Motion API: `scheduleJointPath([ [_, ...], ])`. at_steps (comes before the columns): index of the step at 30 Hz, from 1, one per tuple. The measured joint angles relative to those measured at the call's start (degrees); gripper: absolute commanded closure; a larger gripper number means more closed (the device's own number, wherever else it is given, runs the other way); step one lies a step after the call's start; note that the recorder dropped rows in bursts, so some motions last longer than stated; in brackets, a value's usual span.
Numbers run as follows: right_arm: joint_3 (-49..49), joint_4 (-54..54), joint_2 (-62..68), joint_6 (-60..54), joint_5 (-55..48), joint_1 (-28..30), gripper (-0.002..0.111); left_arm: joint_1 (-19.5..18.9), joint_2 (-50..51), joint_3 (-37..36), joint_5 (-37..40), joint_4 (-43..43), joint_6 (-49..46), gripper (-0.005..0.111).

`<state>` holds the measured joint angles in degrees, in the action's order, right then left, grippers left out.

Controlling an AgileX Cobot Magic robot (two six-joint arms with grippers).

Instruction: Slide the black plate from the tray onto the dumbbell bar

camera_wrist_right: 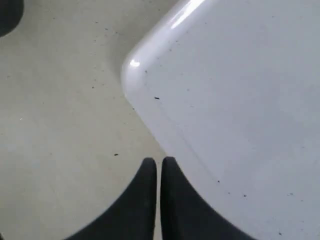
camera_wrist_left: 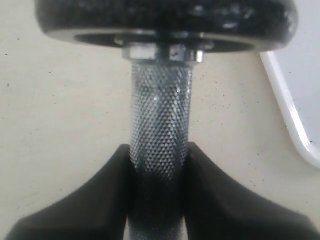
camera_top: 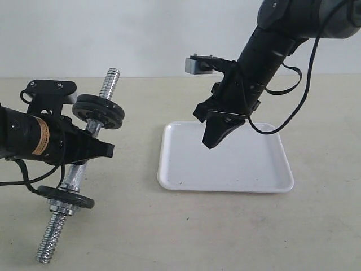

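My left gripper (camera_top: pixel 93 148) is shut on the knurled middle of the dumbbell bar (camera_top: pixel 73 175) and holds it tilted above the table. Two black plates sit on the bar's upper part and a third black disc (camera_top: pixel 70 197) on its lower part. The threaded ends stick out beyond both. In the left wrist view the fingers (camera_wrist_left: pixel 210 190) clamp the bar (camera_wrist_left: pixel 160 110) just below the plates (camera_wrist_left: pixel 165 20) and a metal nut (camera_wrist_left: pixel 160 51). The white tray (camera_top: pixel 237 164) holds nothing. My right gripper (camera_top: pixel 210 144) hangs shut and empty over the tray's left part.
The beige table (camera_top: pixel 169 226) lies around the tray. In the right wrist view the shut gripper (camera_wrist_right: pixel 159 161) hovers over the tray's rounded corner (camera_wrist_right: pixel 135 70). The tray's rim (camera_wrist_left: pixel 295 125) shows at the edge of the left wrist view. A white wall (camera_top: pixel 141 34) stands behind.
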<state>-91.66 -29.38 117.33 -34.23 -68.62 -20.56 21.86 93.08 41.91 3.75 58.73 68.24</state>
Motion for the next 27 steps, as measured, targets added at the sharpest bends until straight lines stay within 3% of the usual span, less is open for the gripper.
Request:
scheduleJointPath([
  [6, 0.0, 11.28, 0.0, 10.8, 10.79, 0.0, 0.109, 0.0, 0.14, 0.12, 0.0, -0.22, 0.03, 0.102],
  [11, 0.0, 19.78, 0.0, 16.46, 12.85, 0.0, 0.109, 0.0, 2.25, 2.14, 0.0, -0.22, 1.67, 0.102],
  [27, -0.14, 26.52, -4.94, 19.92, 15.3, 0.0, 0.109, 0.0, 11.5, 6.69, -0.59, -0.22, 6.68, 0.102],
])
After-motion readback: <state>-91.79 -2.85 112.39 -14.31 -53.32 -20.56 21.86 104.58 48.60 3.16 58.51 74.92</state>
